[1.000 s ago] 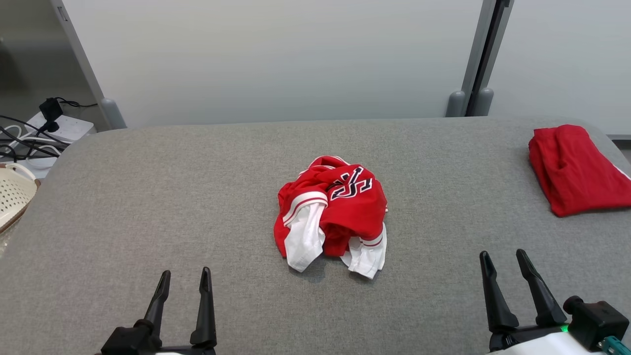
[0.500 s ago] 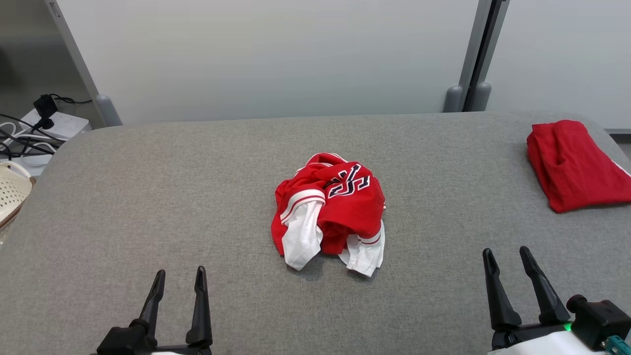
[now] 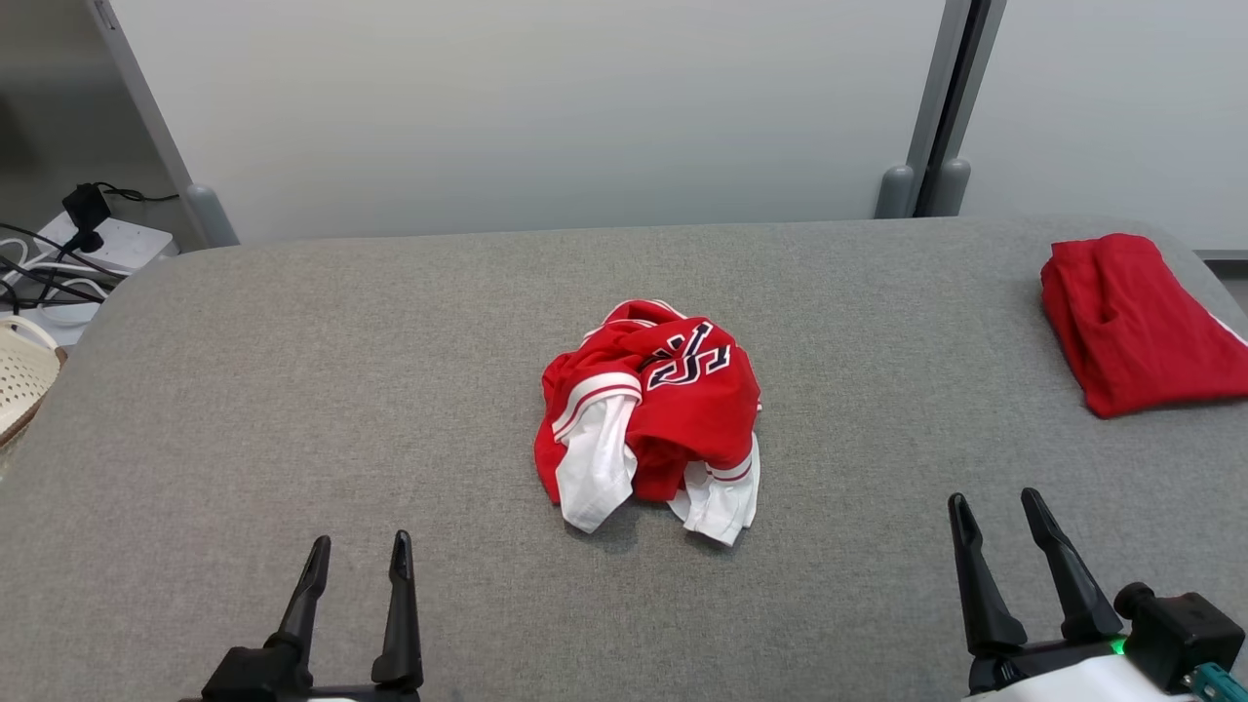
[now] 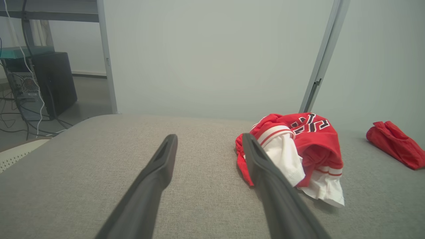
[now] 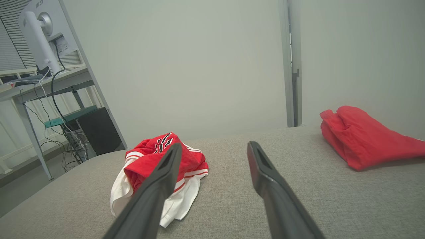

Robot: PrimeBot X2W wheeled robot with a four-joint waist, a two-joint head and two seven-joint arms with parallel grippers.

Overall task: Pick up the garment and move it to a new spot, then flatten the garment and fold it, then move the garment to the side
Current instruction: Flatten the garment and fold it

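Observation:
A crumpled red and white garment (image 3: 651,414) with dark lettering lies in a heap at the middle of the grey padded table (image 3: 292,390). It also appears in the left wrist view, the garment (image 4: 298,149) to the right of my fingers, and in the right wrist view, the garment (image 5: 159,162) behind my left finger. My left gripper (image 3: 359,548) hovers open near the front left, empty. My right gripper (image 3: 994,507) stands open at the front right, empty too. Both are well short of the heap.
A folded red cloth (image 3: 1131,327) lies at the table's far right edge. A cream perforated basket (image 3: 21,385) sits off the left edge, with a power strip and cables (image 3: 68,258) behind it. A pale wall panel (image 3: 546,107) backs the table.
The whole head picture has shifted slightly, so the camera moved. The garment lies as before and both grippers stay open in much the same place.

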